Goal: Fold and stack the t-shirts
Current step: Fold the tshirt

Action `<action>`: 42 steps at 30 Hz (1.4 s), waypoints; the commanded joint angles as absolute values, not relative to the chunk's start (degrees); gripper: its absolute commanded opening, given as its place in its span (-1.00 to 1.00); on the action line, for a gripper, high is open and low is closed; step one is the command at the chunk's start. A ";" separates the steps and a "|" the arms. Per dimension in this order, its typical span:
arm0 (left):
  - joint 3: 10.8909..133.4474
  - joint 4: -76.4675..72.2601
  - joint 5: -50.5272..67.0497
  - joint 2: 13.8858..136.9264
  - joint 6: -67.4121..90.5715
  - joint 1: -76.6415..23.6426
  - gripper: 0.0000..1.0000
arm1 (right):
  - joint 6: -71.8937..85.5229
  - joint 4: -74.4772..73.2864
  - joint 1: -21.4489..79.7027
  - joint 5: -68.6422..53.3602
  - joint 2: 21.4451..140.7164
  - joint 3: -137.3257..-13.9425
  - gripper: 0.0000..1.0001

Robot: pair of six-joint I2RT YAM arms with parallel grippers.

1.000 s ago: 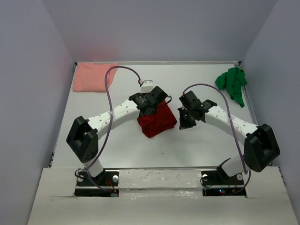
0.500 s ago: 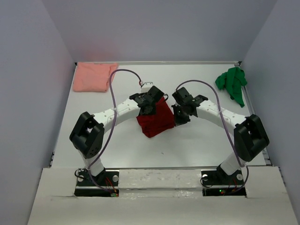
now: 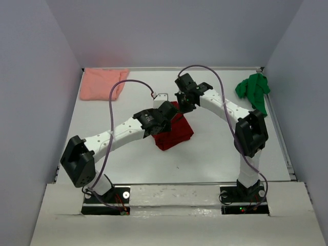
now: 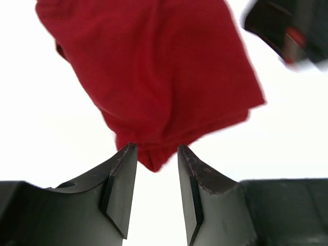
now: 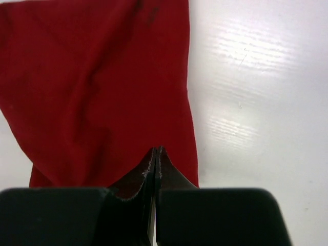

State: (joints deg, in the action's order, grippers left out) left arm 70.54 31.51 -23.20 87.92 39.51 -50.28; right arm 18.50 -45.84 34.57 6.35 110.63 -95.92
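The dark red t-shirt (image 3: pixel 177 134) lies folded in a small block at the middle of the table. My left gripper (image 3: pixel 168 116) hangs over its near left part. In the left wrist view that gripper (image 4: pixel 156 149) is open, and a corner of the red shirt (image 4: pixel 154 66) shows in the gap with neither finger closed on it. My right gripper (image 3: pixel 180 105) reaches in from the right. It (image 5: pixel 156 149) is shut, tips over the red cloth (image 5: pixel 92 92), nothing seen between them. The pale salmon t-shirt (image 3: pixel 101 84) lies far left, and the green t-shirt (image 3: pixel 253 91) lies crumpled far right.
The white table (image 3: pixel 215 148) is walled on the left, back and right. Purple cables loop above both arms. The right arm's forearm stretches from the near right base across to the centre.
The right arm has swung from the red shirt's right side round to its far edge. The left arm has shifted slightly, staying over the shirt with its jaws a little narrower.
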 commanded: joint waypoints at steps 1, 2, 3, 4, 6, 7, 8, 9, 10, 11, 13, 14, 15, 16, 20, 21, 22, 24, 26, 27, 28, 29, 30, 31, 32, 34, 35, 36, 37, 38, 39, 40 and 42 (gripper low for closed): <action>68.92 29.89 -24.80 82.27 40.26 -52.47 -0.07 | 13.02 -46.58 31.99 3.88 118.27 -106.94 -1.00; 67.95 28.84 -23.05 81.48 40.34 -52.56 -0.07 | 12.31 -46.93 31.04 3.00 120.04 -111.23 -1.00; 67.33 27.70 -22.42 81.39 40.43 -52.73 -0.10 | 11.52 -48.41 30.16 1.86 121.97 -113.88 -1.00; 66.98 27.69 -22.24 81.56 40.78 -52.91 -0.12 | 11.08 -49.47 30.15 1.06 123.99 -116.60 -1.00; 66.18 27.69 -22.50 82.09 41.74 -53.61 -0.15 | 9.94 -50.70 28.31 -2.62 129.01 -122.83 -1.00; 65.92 27.60 -22.50 82.18 41.84 -53.61 -0.17 | 9.67 -51.23 28.30 -3.59 130.68 -124.61 -1.00; 65.83 27.68 -22.50 82.35 42.01 -54.05 -0.19 | 9.32 -51.50 27.52 -5.69 132.00 -126.11 -1.00; 65.92 27.95 -22.85 82.27 42.10 -54.05 -0.25 | 9.06 -52.20 26.99 -6.58 134.62 -128.99 -1.00; 65.92 27.86 -22.94 82.09 42.19 -54.14 -0.26 | 8.79 -52.64 26.98 -7.03 135.78 -130.24 -1.00; 66.27 28.12 -23.03 81.83 42.19 -54.23 -0.28 | 8.88 -53.26 26.98 -7.21 136.92 -131.56 -1.00; 67.32 29.26 -24.95 81.48 42.28 -54.14 -0.34 | 8.62 -53.79 26.46 -8.86 138.86 -133.32 -1.00; 67.59 29.53 -25.22 81.30 42.28 -54.23 -0.34 | 8.53 -53.62 26.46 -9.66 139.04 -133.33 -1.00; 67.76 29.97 -25.57 81.21 42.19 -54.23 -0.34 | 8.26 -53.44 26.46 -10.54 139.30 -133.33 -1.00; 68.02 30.14 -26.01 81.30 42.19 -54.23 -0.34 | 8.26 -53.35 26.46 -10.89 139.31 -133.33 -1.00; 68.64 29.54 -25.58 83.05 41.92 -54.23 -0.34 | 8.17 -53.61 26.46 -11.87 138.70 -132.90 -1.00; 68.56 29.10 -25.23 83.32 41.84 -54.23 -0.34 | 8.00 -53.61 26.46 -12.04 138.26 -132.63 -1.00; 68.38 28.66 -24.88 83.67 41.84 -54.32 -0.34 | 8.00 -53.61 26.46 -11.69 137.82 -132.54 -1.00; 67.94 27.43 -23.73 84.90 41.75 -54.32 -0.35 | 8.00 -54.05 26.98 -9.76 136.67 -132.54 -1.00; 67.76 26.81 -23.21 86.04 41.75 -54.40 -0.38 | 7.73 -54.14 27.51 -7.14 135.88 -132.63 -1.00; 67.68 26.55 -22.86 86.31 41.75 -54.40 -0.42 | 7.73 -54.31 27.51 -6.42 135.53 -132.71 -1.00; 67.50 26.19 -22.68 86.57 41.75 -54.49 -0.44 | 7.56 -54.58 27.51 -6.68 135.09 -132.89 -1.00; 67.50 26.02 -22.33 87.01 41.66 -54.49 -0.44 | 7.30 -54.67 27.51 -7.72 135.00 -132.98 -1.00; 67.50 26.02 -22.41 87.10 41.66 -54.49 -0.44 | 7.38 -54.58 27.51 -8.00 134.83 -132.80 -1.00; 67.41 26.02 -22.41 87.01 41.66 -54.58 -0.44 | 7.73 -54.75 27.51 -7.91 134.82 -132.89 -1.00; 67.41 26.02 -22.59 86.92 41.66 -54.49 -0.44 | 8.17 -54.76 27.51 -5.47 134.82 -132.80 -1.00; 67.59 26.36 -22.76 87.10 41.57 -54.49 -0.44 | 8.00 -55.89 28.03 -2.13 135.52 -134.28 -1.00; 67.67 26.37 -22.76 87.19 41.57 -54.49 -0.44 | 7.82 -56.33 28.04 -1.59 135.79 -134.82 -1.00; 67.59 26.37 -22.68 87.10 41.40 -54.49 -0.44 | 7.56 -56.60 28.04 -1.41 135.97 -135.09 -1.00; 67.59 26.37 -22.76 87.10 41.40 -54.58 -0.44 | 7.30 -56.69 28.04 -1.84 135.88 -135.17 -1.00; 67.41 26.28 -22.68 87.19 41.40 -54.58 -0.44 | 6.95 -56.78 28.04 -2.45 135.79 -135.44 -1.00; 67.33 26.02 -22.50 87.19 41.48 -54.49 -0.44 | 7.03 -56.52 28.04 -2.90 135.53 -135.35 -1.00; 67.24 25.84 -22.33 87.36 41.48 -54.49 -0.44 | 6.94 -56.43 28.04 -3.86 135.27 -135.26 -1.00; 66.89 25.05 -21.54 87.71 41.48 -54.58 -0.44 | 7.12 -55.47 28.04 -6.58 134.83 -134.57 -1.00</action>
